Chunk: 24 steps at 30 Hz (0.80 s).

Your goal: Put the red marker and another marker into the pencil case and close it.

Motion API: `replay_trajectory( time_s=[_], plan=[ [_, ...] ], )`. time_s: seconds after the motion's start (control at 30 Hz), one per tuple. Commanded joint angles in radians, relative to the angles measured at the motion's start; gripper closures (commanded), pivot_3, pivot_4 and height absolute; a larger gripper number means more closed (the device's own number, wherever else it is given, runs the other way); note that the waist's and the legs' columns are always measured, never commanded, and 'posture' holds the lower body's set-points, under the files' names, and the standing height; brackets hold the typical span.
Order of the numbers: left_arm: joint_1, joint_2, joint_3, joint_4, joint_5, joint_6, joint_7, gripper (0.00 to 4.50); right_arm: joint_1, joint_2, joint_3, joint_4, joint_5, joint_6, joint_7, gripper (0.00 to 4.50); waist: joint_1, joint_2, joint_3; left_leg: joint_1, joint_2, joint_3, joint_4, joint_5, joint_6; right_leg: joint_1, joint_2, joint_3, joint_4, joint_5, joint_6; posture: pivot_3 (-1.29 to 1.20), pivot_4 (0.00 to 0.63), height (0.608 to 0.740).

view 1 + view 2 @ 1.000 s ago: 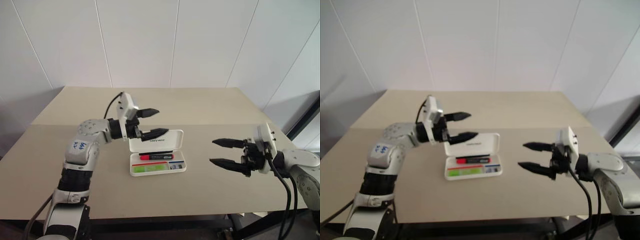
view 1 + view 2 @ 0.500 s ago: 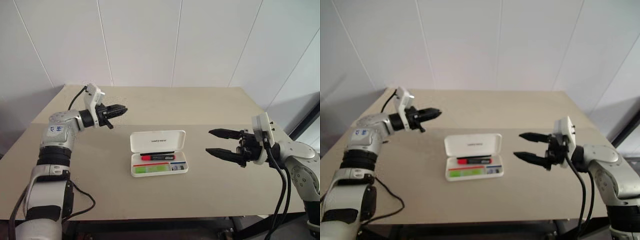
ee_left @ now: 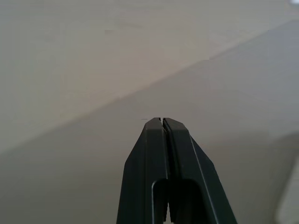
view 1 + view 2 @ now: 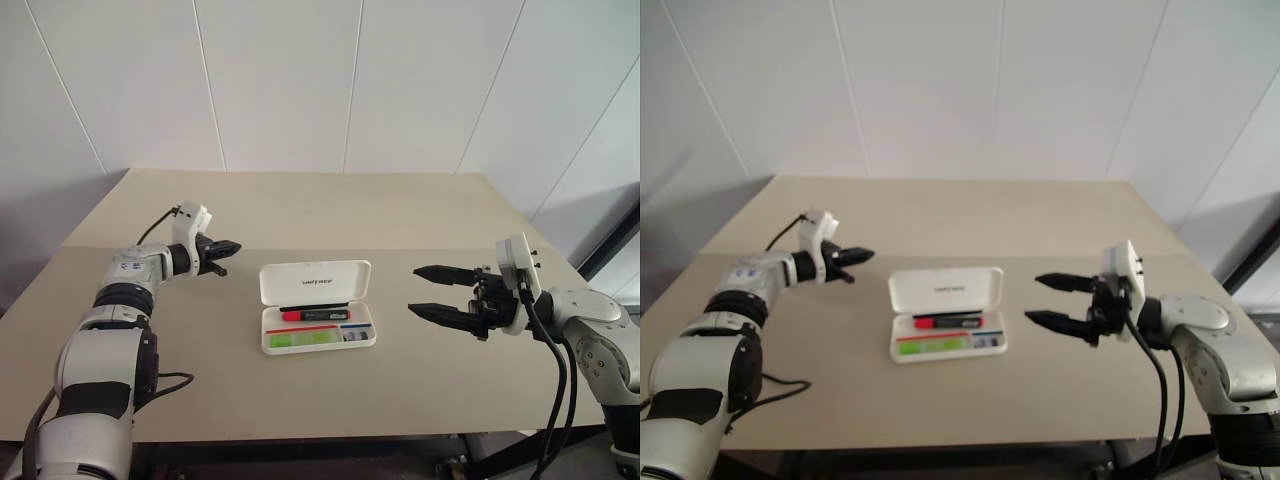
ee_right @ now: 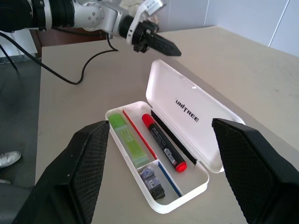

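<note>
The case (image 5: 187,122) is lying open in the middle of the tabletop (image 4: 420,215), lid standing up at the back, with the red marker (image 5: 163,143) and the green marker (image 5: 126,136) both lying inside the tray, a red-and-blue stripe running between them; a small dark item in the tray's corner compartment is too small to make out. The left end effector (image 4: 228,246) is hovering to the case's left, closed on nothing. The right end effector (image 4: 432,292) is hanging open and empty on the case's other side, its fingertips both in view in the right wrist view.
</note>
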<state>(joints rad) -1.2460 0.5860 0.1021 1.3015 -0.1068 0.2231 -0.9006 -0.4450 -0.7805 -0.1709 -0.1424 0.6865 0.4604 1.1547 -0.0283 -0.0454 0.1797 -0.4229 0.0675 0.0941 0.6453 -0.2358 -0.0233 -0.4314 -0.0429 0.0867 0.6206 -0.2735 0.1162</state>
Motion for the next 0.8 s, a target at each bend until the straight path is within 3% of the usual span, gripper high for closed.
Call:
replay_trajectory(
  time_s=[0.03,0.4,0.8],
  plan=[
    [-0.038,-0.014,0.015,-0.004,-0.012,0.086,-0.121,4.46,0.012,-0.022,-0.047,-0.022,0.007,-0.014,0.005,0.0,0.0,0.0,0.0,0.0,0.0,0.0,0.0,0.0,0.0,0.0,0.0,0.0,0.0,0.0,0.0,0.0,0.15,0.74],
    [-0.041,-0.044,-0.071,-0.053,0.032,0.181,-0.488,4.46,-0.013,-0.057,-0.088,0.138,-0.011,-0.058,0.079,0.0,-0.003,0.0,0.0,0.0,0.0,0.0,0.0,-0.001,0.0,0.0,0.0,0.0,0.0,-0.001,-0.001,0.0,0.15,0.74],
    [0.002,-0.029,-0.217,-0.152,0.081,0.175,-0.714,4.46,-0.131,-0.093,-0.053,0.419,-0.088,-0.174,0.275,0.0,-0.007,0.0,0.0,0.0,0.0,0.0,0.001,-0.001,0.0,0.0,0.0,0.001,0.0,-0.001,0.0,0.0,0.15,0.74]
  ],
)
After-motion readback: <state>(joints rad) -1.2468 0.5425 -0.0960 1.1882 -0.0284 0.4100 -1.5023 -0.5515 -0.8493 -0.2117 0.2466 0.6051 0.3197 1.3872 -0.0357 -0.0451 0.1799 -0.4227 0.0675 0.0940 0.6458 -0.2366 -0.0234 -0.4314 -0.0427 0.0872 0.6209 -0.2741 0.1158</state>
